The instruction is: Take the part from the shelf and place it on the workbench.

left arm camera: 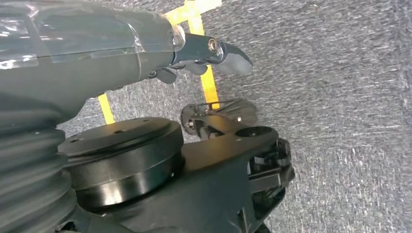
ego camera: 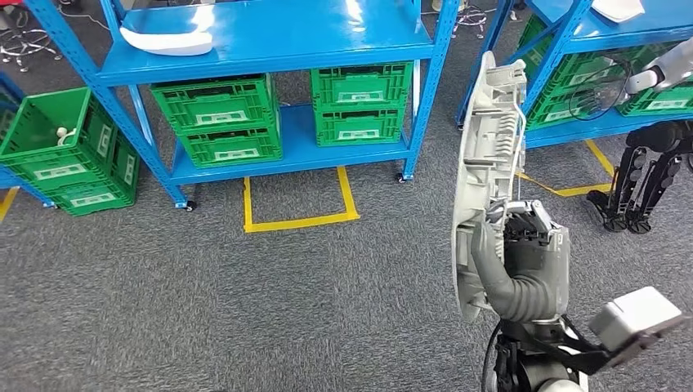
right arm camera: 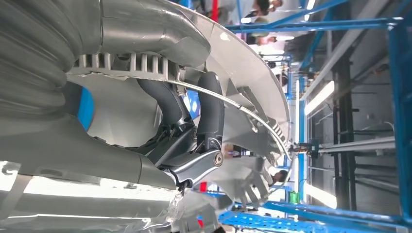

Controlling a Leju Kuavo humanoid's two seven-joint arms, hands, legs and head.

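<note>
Upright, part (ego camera: 488, 163) in right hand (ego camera: 523, 253) | shelf (ego camera: 278, 49) ahead

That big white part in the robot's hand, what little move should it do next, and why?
Probably keep its grip and turn away from the shelf to look for the workbench. The right hand holds the white part upright, fingers hooked around a rib, with grey carpet below it.

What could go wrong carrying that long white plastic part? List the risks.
1. The right hand grips the long white ribbed plastic part near its lower end, upright, so it could tip or slip.
2. Its upper end could catch on the blue metal shelf upright when turning too close to it.
</note>
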